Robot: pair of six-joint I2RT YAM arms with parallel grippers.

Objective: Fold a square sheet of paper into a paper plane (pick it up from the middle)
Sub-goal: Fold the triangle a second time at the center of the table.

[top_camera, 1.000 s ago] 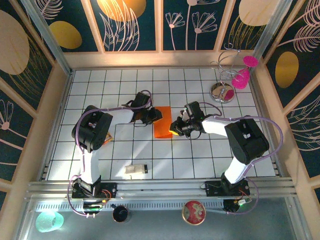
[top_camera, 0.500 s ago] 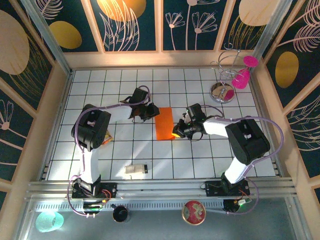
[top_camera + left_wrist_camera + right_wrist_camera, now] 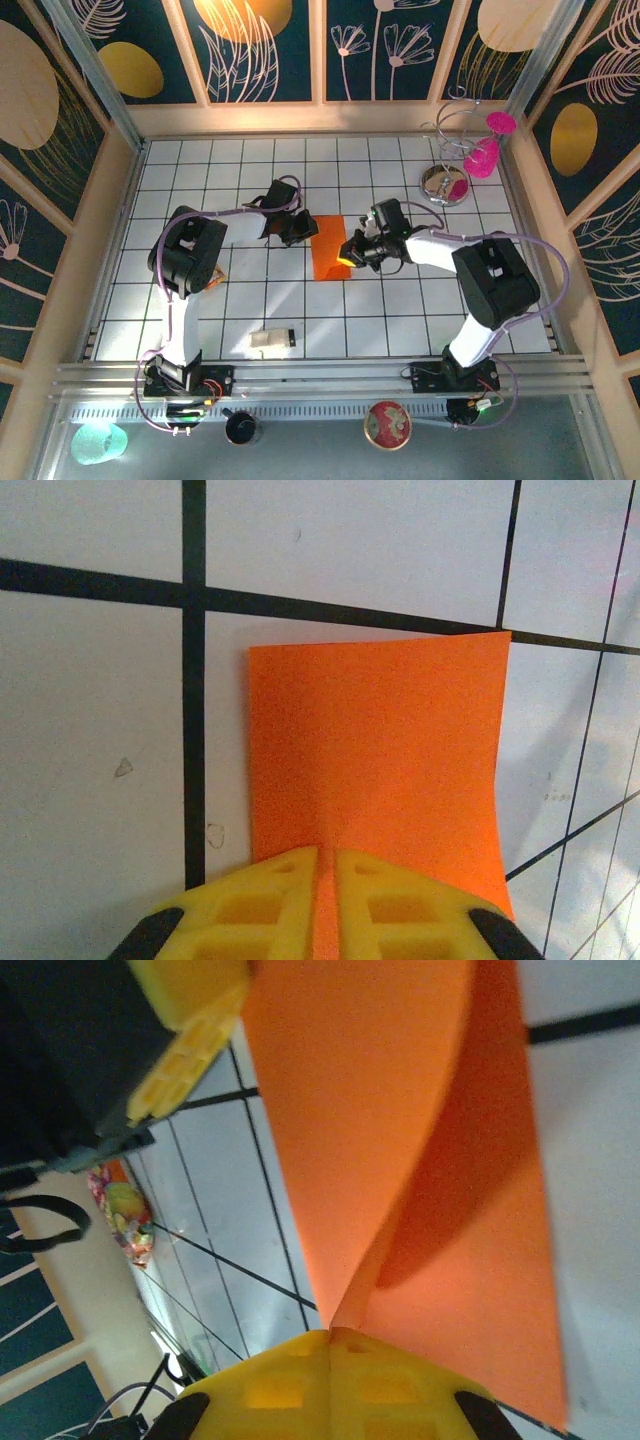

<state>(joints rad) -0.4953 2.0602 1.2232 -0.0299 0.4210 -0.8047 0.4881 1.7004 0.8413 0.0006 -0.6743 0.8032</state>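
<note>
Wrapper (image 3: 217, 275) and beige block (image 3: 271, 340) are lying on your left, well apart from the work. Your left gripper (image 3: 303, 228) is pinching the left edge of the square sheet of paper (image 3: 330, 247). The sheet is lying folded mid-table between both grippers, its long axis running near to far. Your right gripper (image 3: 347, 253) is clamping the right edge, holding the upper layer arched. Far right, a wire stand (image 3: 455, 160) is standing clear.

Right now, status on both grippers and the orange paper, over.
Left gripper shut on orange paper. Right gripper shut on it too. Beige block lies apart.
</note>
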